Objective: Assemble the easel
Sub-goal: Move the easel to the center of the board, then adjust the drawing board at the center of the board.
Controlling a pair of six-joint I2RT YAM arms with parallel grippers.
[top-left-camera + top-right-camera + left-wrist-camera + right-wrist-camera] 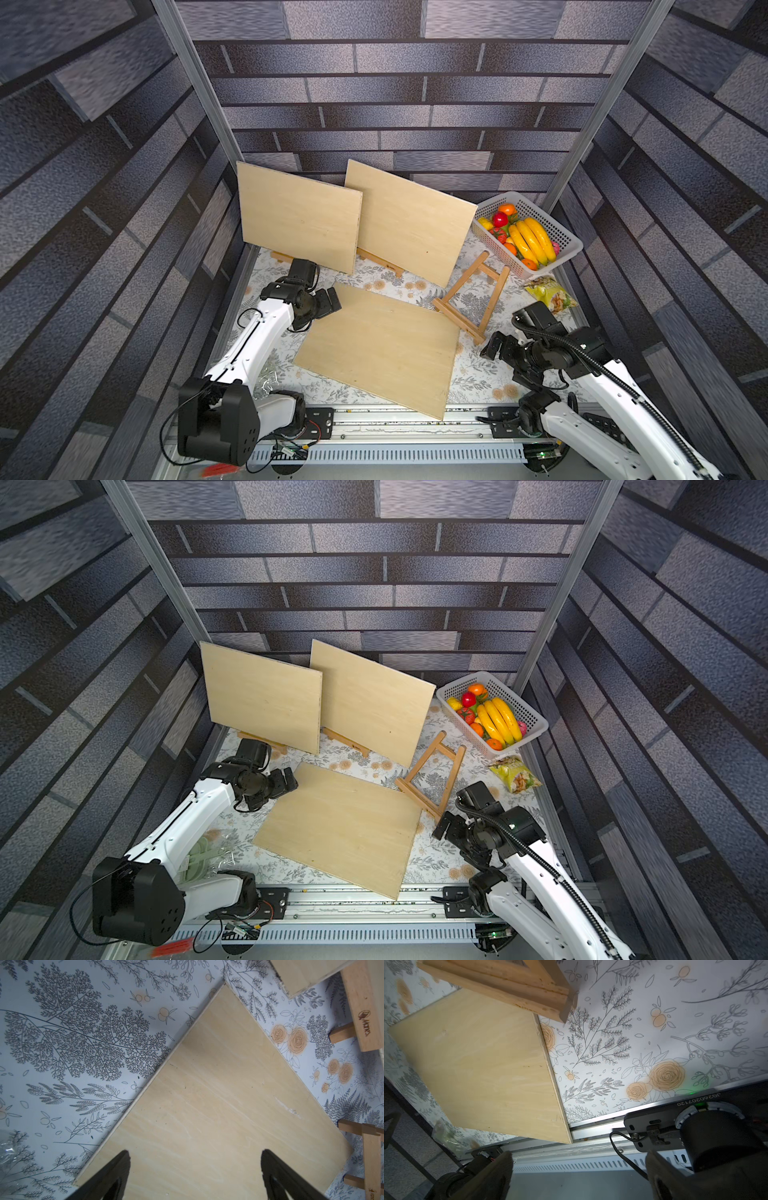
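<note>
A wooden easel (473, 297) (434, 777) stands open on the flowered table, right of centre. A loose plywood board (378, 349) (340, 829) lies flat beside it, its near corner over the front rail. My left gripper (330, 301) (195, 1153) hovers open above that board's (207, 1095) far left corner, holding nothing. My right gripper (491, 347) (579, 1155) is open and empty, just near of the easel's ledge (508, 982) and right of the board (477, 1064).
Two more boards (299, 216) (411, 220) stand propped on small easels at the back. A white basket (536, 272) of toy fruit sits at the back right, with a snack bag (550, 293) beside it. Clear plastic wrapping (270, 378) lies at the near left.
</note>
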